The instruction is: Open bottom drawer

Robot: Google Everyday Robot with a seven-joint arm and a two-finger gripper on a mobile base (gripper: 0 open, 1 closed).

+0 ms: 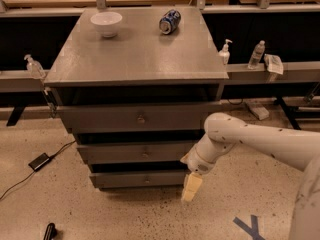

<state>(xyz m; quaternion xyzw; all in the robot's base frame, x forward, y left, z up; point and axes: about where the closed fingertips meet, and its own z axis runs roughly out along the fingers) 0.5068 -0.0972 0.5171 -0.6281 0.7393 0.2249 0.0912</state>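
1 grey cabinet (135,59) with 3 drawers stands on a speckled floor (125,219) before dark shelving; on its top, up and left of the gripper, sit 1 bowl (106,23) and 1 can (169,21). The gripper (191,186) hangs pointing down, and it is open. The bottom drawer (140,179) lies just left of it, at its level.

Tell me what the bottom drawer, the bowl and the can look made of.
The bottom drawer: likely painted metal or laminate; flat matte grey front. The bowl: probably ceramic or plastic; smooth white, soft sheen. The can: likely aluminium; blue printed wrap, lying on its side. The end effector hangs at the bottom drawer's right end.
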